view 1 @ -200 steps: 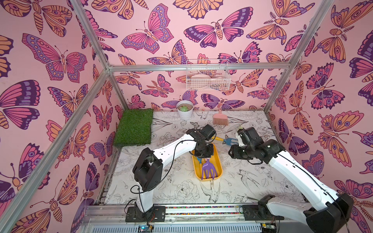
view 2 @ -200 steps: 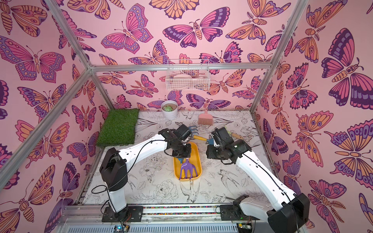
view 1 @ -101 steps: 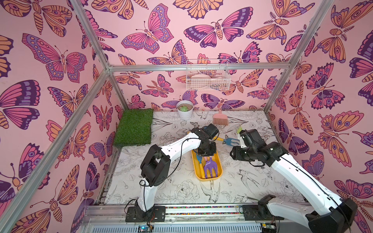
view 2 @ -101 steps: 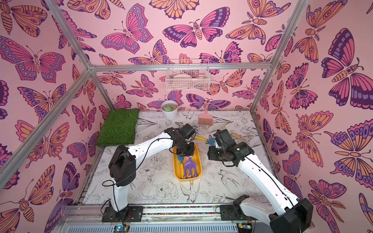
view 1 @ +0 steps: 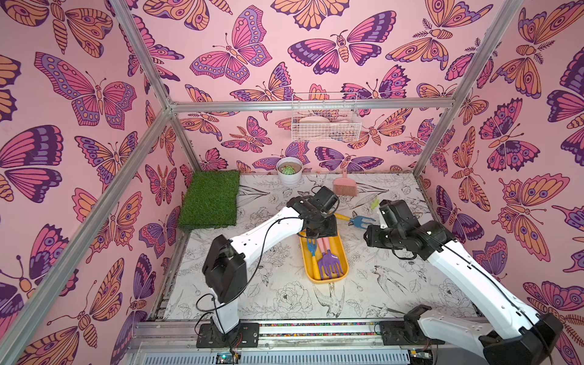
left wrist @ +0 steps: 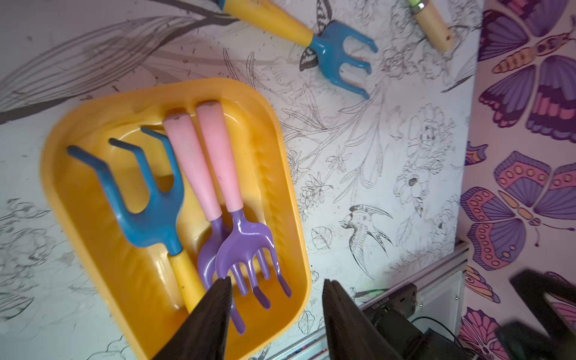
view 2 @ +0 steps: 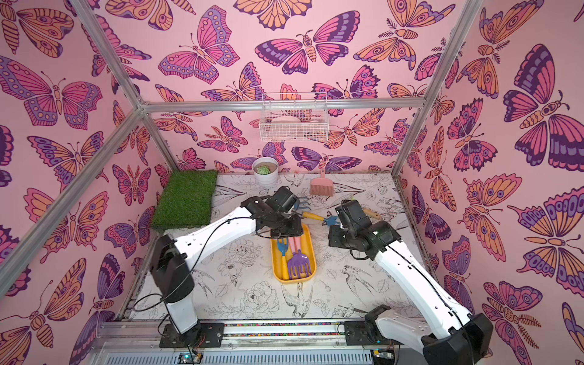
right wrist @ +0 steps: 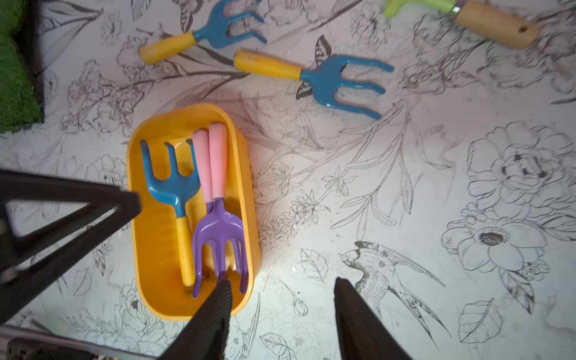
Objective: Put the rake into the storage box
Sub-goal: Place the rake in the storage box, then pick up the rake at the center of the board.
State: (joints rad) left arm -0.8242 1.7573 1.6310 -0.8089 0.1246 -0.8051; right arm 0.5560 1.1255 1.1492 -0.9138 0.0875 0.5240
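The left arm stretches across the table, its wrist bent down over the far end of the yellow storage box. The left gripper has its fingers spread apart, holding nothing. A purple rake lies inside the box beside a blue rake. The right arm hovers to the right of the box, and the right gripper is also parted and empty.

In a top view, the yellow storage box lies mid-tabletop. It holds a purple rake with a pink handle, and beside that a blue rake with a yellow handle. The left arm ends in a black wrist over the box's far end. A loose blue rake lies just beyond, near the right arm.
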